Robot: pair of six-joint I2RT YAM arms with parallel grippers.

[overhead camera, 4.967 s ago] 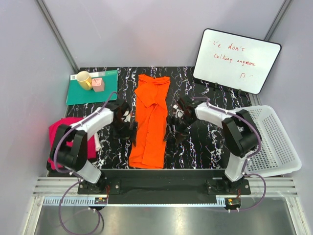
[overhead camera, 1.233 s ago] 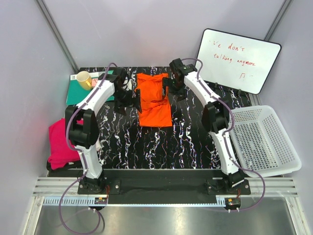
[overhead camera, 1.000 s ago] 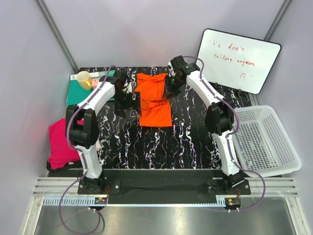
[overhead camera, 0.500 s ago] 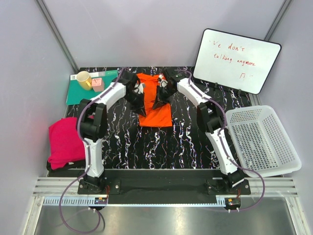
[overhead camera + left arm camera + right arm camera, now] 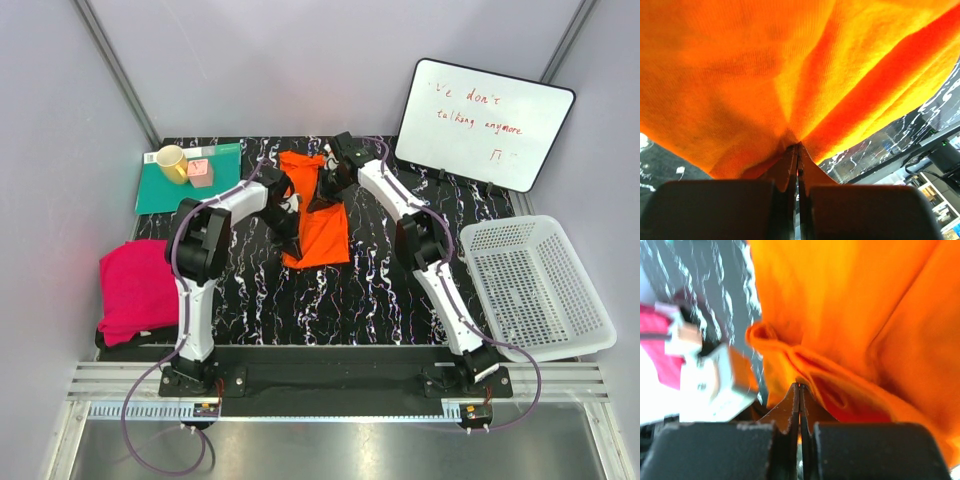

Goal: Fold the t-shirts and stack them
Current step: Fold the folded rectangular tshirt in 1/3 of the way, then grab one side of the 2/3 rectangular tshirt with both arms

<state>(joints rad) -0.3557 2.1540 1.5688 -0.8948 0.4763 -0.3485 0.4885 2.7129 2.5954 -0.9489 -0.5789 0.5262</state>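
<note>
**Both grippers clamped on the orange t-shirt**

Farthest left of the left gripper (image 5: 289, 216), and well apart from it toward the near edge of the table (image 5: 380, 290), the pink t-shirt (image 5: 135, 290) lay folded in a flat rectangle, partly overhanging the table's side. Also left of that gripper, but toward the far edge, a green mat (image 5: 170, 195) carried a yellow mug (image 5: 170, 160) and a small pink block (image 5: 201, 172).

The left gripper was pressed against the left edge of the orange t-shirt (image 5: 326, 232). In the left wrist view its fingers (image 5: 785, 167) were closed together on a gathered pinch of orange cloth, which fanned out above them.

The orange t-shirt lay folded between the two grippers, with its lower part flat on the table just nearer than both.

The right gripper (image 5: 322, 190) met the cloth on its upper right side, close beside the left gripper. In the right wrist view its fingers (image 5: 786, 407) were likewise drawn tight on a bunched orange fold.

Right of the right gripper and well apart, a whiteboard (image 5: 485, 120) with red writing stood at the far edge. A white basket (image 5: 560, 330) sat farther right, at the table's side.
</note>
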